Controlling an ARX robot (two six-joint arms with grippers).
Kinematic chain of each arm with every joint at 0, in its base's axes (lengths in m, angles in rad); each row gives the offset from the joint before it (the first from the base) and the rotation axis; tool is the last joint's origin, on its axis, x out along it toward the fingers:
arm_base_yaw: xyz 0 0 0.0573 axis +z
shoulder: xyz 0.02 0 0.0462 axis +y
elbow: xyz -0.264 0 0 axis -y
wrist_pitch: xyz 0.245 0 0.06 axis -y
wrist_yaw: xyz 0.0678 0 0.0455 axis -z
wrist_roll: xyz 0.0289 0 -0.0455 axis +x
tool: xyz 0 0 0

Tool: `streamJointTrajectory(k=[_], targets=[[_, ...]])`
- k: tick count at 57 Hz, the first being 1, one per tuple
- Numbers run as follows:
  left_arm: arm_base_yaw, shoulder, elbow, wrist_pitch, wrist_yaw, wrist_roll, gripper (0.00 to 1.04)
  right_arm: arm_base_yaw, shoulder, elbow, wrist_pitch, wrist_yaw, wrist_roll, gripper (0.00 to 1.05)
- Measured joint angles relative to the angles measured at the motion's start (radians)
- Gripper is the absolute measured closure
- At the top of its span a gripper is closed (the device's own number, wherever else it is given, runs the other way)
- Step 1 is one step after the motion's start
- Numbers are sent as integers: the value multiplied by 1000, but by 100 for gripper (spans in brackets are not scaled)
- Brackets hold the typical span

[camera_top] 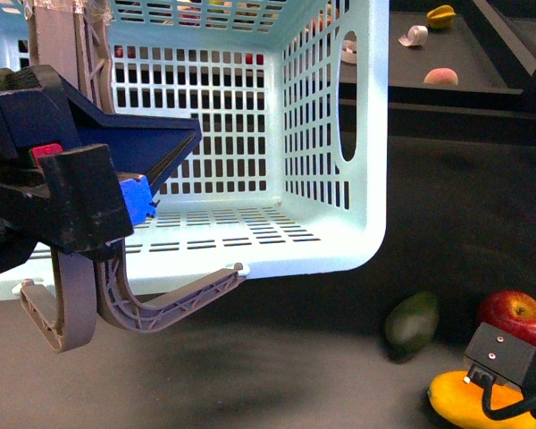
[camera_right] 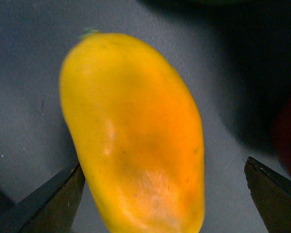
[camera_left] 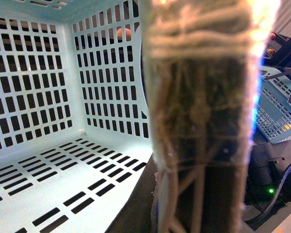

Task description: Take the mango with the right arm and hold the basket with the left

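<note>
Dark worktop [camera_top: 250,384] lies open between the turquoise basket [camera_top: 330,134] and three fruits at the front view's lower right: a green avocado-like fruit [camera_top: 413,322], a red apple [camera_top: 514,315] and the mango [camera_top: 460,402], with the right end effector [camera_top: 505,357] just above it. The left end effector [camera_top: 147,183] pinches the basket by a grey swing handle [camera_top: 161,308]. The left wrist view adds the handle's ribbed plastic, blurred, and the basket's slotted floor. In the right wrist view the mango lies on the worktop between spread fingers [camera_right: 48,199], one just beside it and the other well apart.
</note>
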Motion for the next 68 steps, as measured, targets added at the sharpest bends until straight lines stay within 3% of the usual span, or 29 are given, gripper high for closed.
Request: streamJointTrajectory(k=[32,48,68], targets=[[0,0,0,0,0,0,97,55,79,78,2,2,108,8],[0,0,0,0,0,0,97,38,94,78,15,2,145,40],[0,0,0,0,0,0,97,7,-29,-1,85,-61,285,45]])
